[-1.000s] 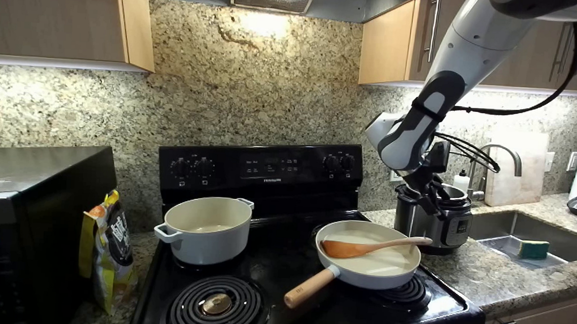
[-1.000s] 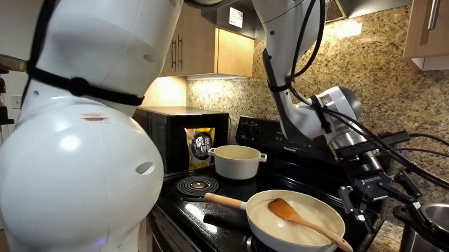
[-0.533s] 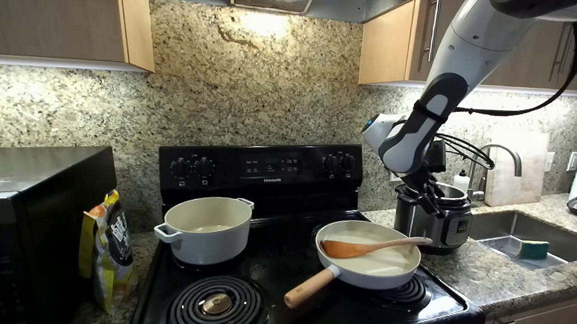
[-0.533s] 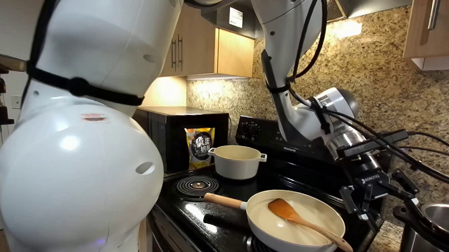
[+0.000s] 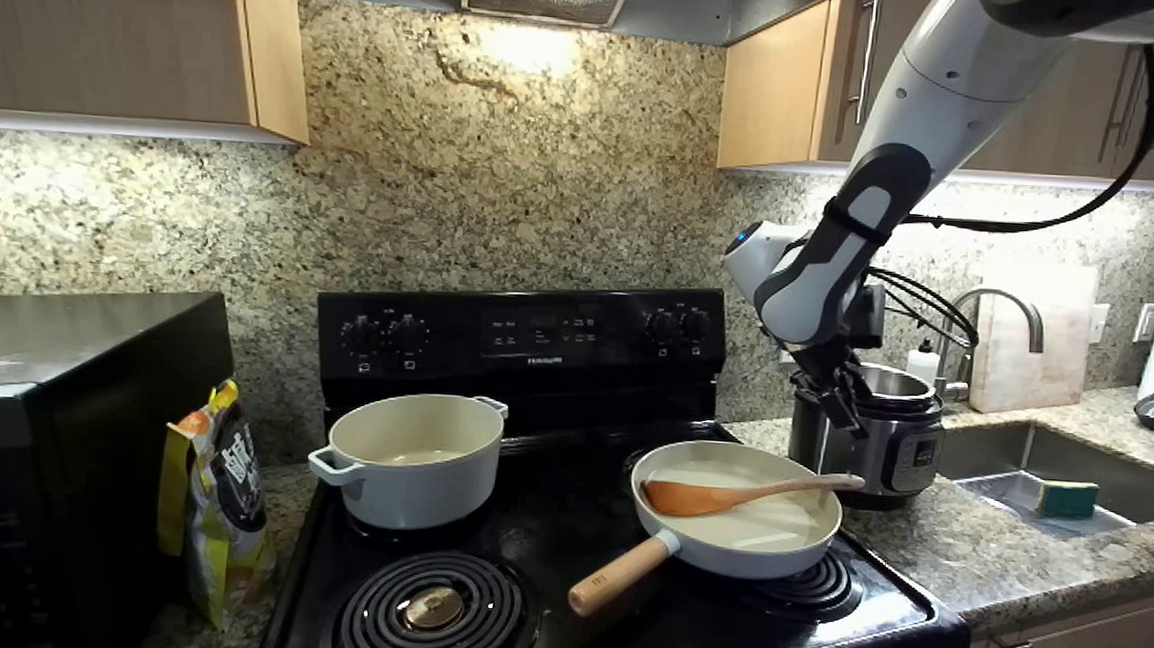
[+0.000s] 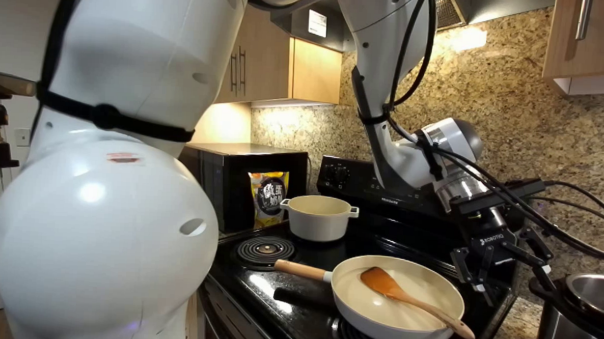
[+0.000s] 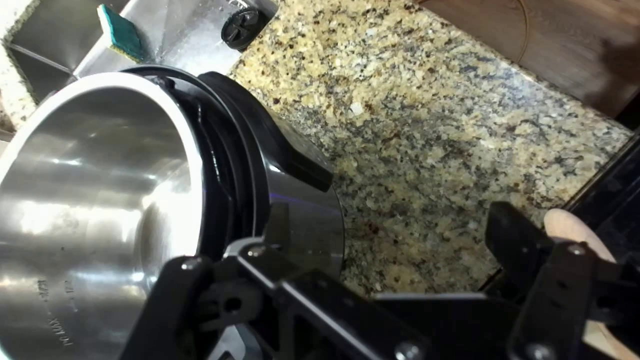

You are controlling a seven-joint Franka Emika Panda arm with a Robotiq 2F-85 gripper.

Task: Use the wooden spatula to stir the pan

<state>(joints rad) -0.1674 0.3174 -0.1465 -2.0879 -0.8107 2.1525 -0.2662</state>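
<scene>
The cream-white pan (image 5: 738, 557) sits on the stove's burner, and it also shows in an exterior view (image 6: 372, 320) with its light wooden handle pointing to the left. The orange-brown wooden spatula (image 5: 692, 498) lies in the pan, blade on the pan floor, handle over the rim; it also shows in an exterior view (image 6: 396, 292). In the wrist view only its pale handle end (image 7: 567, 226) shows, beside a finger. My gripper (image 6: 518, 290) is open and empty, above and just beyond the handle end. In the wrist view its fingers (image 7: 392, 217) are wide apart over the counter.
A steel electric pot (image 7: 235, 150) stands close beside the gripper, on the counter right of the stove (image 5: 870, 452). A deeper white pot (image 5: 418, 470) stands on the back left burner. A microwave (image 5: 71, 413) and snack bag (image 5: 225, 503) stand at left, a sink (image 5: 990, 444) at right.
My gripper has moved a little to the left in both exterior views and turned slightly. The pan and spatula have not moved.
</scene>
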